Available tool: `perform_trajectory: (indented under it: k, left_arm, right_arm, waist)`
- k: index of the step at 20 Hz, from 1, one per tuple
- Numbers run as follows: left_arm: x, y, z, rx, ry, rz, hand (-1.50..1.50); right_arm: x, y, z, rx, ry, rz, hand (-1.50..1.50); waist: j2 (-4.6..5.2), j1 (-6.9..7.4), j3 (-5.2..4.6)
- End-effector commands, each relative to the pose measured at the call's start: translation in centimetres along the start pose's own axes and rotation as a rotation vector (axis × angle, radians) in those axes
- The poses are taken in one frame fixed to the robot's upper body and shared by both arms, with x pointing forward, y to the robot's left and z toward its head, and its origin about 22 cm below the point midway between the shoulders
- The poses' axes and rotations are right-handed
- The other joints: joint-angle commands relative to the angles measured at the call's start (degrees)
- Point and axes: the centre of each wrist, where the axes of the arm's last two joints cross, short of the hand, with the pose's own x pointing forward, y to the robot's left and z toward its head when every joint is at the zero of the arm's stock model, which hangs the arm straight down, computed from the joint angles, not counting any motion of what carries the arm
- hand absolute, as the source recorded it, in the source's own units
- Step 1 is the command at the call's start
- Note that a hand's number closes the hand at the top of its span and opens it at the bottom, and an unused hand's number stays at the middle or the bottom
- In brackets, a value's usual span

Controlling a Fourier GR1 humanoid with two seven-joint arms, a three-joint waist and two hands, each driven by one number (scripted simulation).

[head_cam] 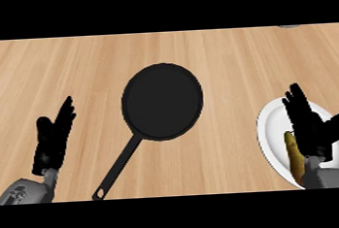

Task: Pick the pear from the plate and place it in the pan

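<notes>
Right hand: fingers straight, apart, over white plate, partly hiding pear. Left hand: fingers relaxed, resting lower left. Black pan centred on counter.

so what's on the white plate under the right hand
A yellowish-brown pear lies on the plate; the open right hand and forearm cover part of it.

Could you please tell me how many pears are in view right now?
1: the pear lies on the white plate at the right, partly hidden by the right hand. Another could be hidden beneath that hand.
</notes>
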Motion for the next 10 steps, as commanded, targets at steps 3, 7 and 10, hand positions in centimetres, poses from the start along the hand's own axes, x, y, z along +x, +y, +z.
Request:
perform_trajectory:
  k: [3, 7, 10]
  left_arm:
    - [0.1, 0.2, 1.4, -0.006, -0.09, -0.051, 0.0]
    - [0.2, 1.1, 0.8, -0.052, -0.13, -0.123, 0.0]
    - [-1.4, 2.2, 2.2, -0.026, -0.082, -0.13, 0.0]
  right_arm:
    - [6.7, -1.9, -0.3, -0.072, -0.145, 0.07, -1.5]
    - [7.0, -8.5, -0.5, -0.123, -0.106, 0.721, -1.5]
    - [6.1, -10.3, 2.1, -0.638, -0.018, 0.272, -1.5]
  waist:
    - [-0.36, -0.04, 0.73]
    - [0.85, -0.26, -0.74]
    - [-1.07, -2.97, 0.52]
